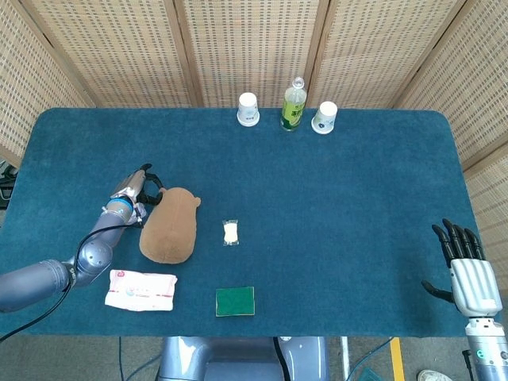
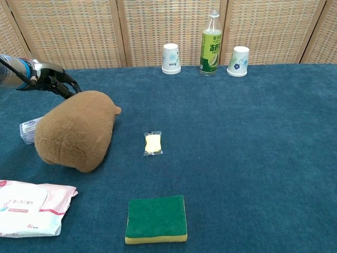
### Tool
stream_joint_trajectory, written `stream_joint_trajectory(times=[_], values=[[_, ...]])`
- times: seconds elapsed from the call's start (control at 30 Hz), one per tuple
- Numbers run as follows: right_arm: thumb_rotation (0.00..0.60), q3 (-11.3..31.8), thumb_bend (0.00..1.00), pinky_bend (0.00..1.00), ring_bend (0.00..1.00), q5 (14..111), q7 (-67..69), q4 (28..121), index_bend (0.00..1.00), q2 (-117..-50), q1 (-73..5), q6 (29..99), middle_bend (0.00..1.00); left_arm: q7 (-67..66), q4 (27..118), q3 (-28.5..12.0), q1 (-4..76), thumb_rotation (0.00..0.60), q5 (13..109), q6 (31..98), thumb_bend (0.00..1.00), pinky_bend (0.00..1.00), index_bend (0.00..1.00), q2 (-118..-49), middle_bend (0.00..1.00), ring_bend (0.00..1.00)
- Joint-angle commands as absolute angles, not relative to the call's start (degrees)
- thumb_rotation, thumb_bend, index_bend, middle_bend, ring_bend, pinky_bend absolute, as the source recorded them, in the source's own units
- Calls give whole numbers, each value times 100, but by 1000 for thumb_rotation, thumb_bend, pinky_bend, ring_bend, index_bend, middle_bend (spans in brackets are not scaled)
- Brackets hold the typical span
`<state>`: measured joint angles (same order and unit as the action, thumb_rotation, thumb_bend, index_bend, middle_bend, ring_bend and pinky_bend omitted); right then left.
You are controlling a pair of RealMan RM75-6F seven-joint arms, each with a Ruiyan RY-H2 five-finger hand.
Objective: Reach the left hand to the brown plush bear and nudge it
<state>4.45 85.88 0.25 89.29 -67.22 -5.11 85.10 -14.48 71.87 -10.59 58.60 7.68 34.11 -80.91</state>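
A: Left robot hand (image 1: 140,187) is sitting at the far-left flank of the brown plush bear (image 1: 169,225), dark fingers (image 2: 67,87) pointing into the fur. It is gripping nothing. The fingers are partly curled.

B: And the bear's position?

A: It is lying on its belly on the left half of the table (image 1: 341,198), head end angled toward the far side. A small packet (image 2: 29,128) is peeking out from behind its left side.

B: Neighbours?

A: A wipes pack (image 1: 140,290) is lying just in front of it, a wrapped yellow sweet (image 1: 230,232) near its right, a green sponge (image 1: 235,301) nearer the front edge.

B: Right side?

A: Right robot hand (image 1: 468,274) is hanging off the table's right front corner, fingers apart and straight, holding nothing
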Motion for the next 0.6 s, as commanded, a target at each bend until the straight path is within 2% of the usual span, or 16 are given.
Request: stream_joint_trajectory(times=[0.03, 0.6], values=[[600, 449, 164, 0, 0, 8589, 29, 8940, 0, -6714, -511, 8516, 0, -1387, 7272, -1068, 5823, 600, 875, 3443, 508, 0, 539, -8038, 0, 0], [600, 419, 164, 0, 0, 8621, -13, 9021, 0, -6688, -504, 8512, 0, -1175, 7514, -964, 5688, 600, 1140, 3478, 508, 0, 545, -7821, 0, 0]])
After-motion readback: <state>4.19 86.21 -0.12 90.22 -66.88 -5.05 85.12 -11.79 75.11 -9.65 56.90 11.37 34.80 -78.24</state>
